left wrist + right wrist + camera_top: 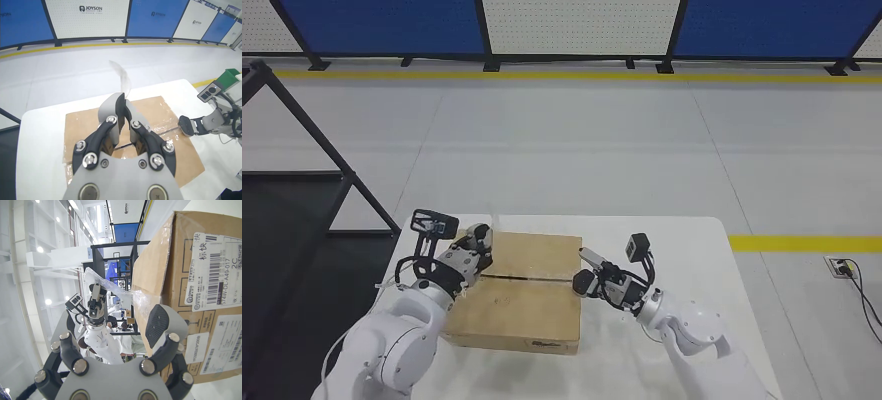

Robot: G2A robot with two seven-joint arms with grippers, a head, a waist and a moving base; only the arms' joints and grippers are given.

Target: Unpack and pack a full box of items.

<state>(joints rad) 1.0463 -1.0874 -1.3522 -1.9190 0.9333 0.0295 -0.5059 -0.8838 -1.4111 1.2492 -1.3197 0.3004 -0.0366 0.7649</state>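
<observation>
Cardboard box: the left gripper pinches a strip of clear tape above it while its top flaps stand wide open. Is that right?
No. The top flaps lie shut, as the top view shows. The left gripper does pinch the clear tape above the cardboard box.

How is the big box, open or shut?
Shut. The box has both flaps flat, meeting mid-top; the left claw pinches loose clear tape.

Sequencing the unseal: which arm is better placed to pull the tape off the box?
Left. The left gripper is shut on the lifted tape strip above the box; the right gripper is open beside the box.
</observation>
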